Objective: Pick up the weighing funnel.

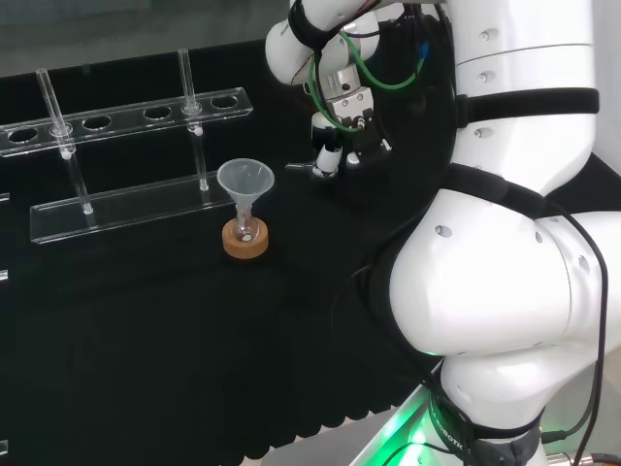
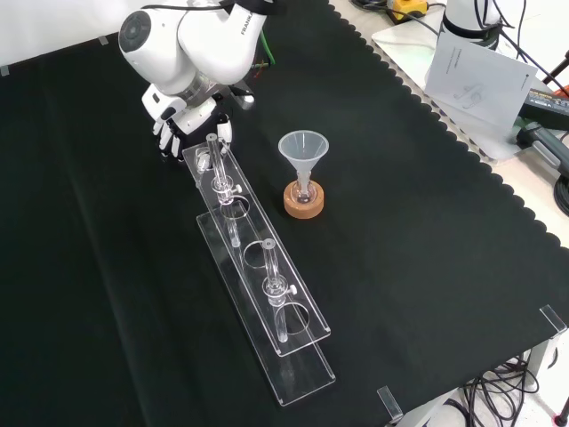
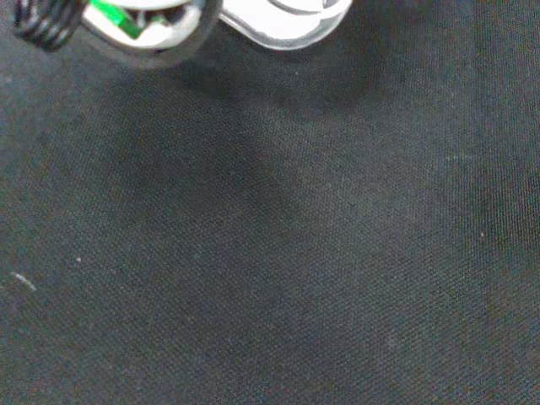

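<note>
Weighing funnel [image 1: 297, 168] shows faintly as a clear tip just beside the hand [image 1: 335, 148], upper centre of the head view, low over the bench [image 1: 146, 340]. Whether the hand grips it cannot be told.

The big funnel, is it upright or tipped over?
Upright: the funnel stands mouth up, stem down in a small flask on a cork ring.

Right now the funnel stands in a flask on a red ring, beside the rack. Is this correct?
Not quite: the ring is cork, not red, as the front view shows. The funnel does stand in a flask beside the rack.
</note>
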`<state>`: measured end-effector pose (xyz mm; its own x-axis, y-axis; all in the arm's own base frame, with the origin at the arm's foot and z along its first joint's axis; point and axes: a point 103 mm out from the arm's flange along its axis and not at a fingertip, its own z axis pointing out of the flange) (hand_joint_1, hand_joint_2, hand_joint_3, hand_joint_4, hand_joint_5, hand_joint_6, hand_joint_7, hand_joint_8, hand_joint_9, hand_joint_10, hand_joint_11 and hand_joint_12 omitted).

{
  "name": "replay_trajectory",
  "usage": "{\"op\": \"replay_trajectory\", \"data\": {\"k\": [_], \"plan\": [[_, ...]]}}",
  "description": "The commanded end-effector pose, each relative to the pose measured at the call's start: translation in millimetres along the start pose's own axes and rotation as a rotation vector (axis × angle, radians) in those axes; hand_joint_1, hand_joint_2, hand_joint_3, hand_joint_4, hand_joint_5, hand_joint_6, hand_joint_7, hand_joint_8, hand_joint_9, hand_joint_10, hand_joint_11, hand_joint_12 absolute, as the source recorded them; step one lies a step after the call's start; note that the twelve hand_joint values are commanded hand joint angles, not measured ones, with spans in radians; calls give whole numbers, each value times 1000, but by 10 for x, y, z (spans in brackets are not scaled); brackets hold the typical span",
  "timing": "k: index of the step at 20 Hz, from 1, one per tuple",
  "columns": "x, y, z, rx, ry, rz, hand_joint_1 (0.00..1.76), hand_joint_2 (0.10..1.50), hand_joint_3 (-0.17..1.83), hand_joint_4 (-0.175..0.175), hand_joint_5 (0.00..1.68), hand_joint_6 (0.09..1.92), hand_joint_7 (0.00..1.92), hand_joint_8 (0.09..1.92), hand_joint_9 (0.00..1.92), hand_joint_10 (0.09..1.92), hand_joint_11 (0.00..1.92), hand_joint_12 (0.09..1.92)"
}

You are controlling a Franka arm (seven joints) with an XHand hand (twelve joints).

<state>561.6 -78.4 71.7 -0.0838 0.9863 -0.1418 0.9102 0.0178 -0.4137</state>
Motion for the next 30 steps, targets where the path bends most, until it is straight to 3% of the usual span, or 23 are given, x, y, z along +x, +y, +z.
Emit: {"op": "replay_trajectory", "data": {"k": [1, 12, 17, 19, 21, 30], "plan": [[9, 4, 25, 16, 0, 6, 892, 655, 570, 10, 783, 722, 442, 696, 685, 548, 446, 1293], [-27, -10, 126, 12, 5, 19, 894, 655, 579, 9, 777, 745, 446, 700, 690, 550, 449, 1293], [-31, -34, 96, -25, 12, 43, 894, 685, 592, 46, 922, 720, 484, 701, 735, 547, 475, 1285], [-45, -55, 67, -55, 20, 64, 988, 819, 458, 131, 1012, 861, 531, 699, 785, 540, 513, 1271], [-61, -76, 29, -73, 31, 77, 1035, 850, 432, 165, 1064, 906, 580, 688, 850, 514, 594, 1217], [-141, -257, -137, -125, 97, 124, 1065, 772, 580, 175, 1107, 931, 629, 686, 999, 400, 831, 1059]]}}
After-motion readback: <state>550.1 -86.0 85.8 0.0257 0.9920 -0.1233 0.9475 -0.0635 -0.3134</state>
